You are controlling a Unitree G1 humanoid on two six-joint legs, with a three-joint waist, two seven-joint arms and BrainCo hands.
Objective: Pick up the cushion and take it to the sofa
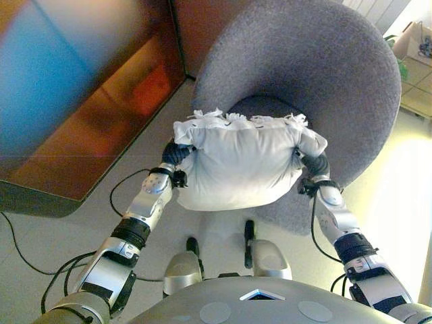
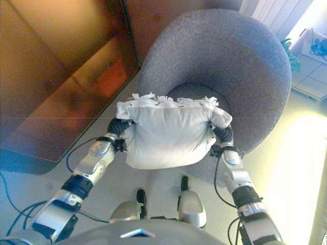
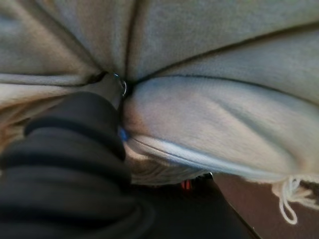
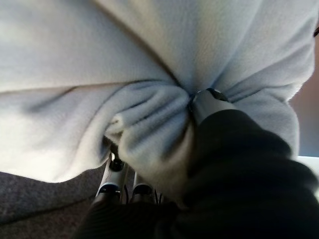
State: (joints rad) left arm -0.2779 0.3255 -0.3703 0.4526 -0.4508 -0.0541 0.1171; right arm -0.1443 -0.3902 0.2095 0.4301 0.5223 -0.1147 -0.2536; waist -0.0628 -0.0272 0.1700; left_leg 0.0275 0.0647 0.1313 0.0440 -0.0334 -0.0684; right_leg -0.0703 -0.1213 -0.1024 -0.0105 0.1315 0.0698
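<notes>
The cushion sits between the two hands, its long axis running side to side across the robot's front, held up in the air just over the front edge of the grey armchair. The left hand presses into its left end and the right hand into its right end — neither is nearer, each has one end. In the right wrist view a thumb digs into the fabric and silver fingers show below a bunched fold, so that hand looks curled into the cloth. In the left wrist view the cloth puckers deeply against the dark cover, but the fingers themselves are hidden and I cannot tell how they lie.

The cushion is pale, nearly white, soft and plump, with a ragged fringe along its far edge — it dents at both ends where the hands squeeze. It appears clear of the chair seat, so carrying it off looks like the part that remains.
</notes>
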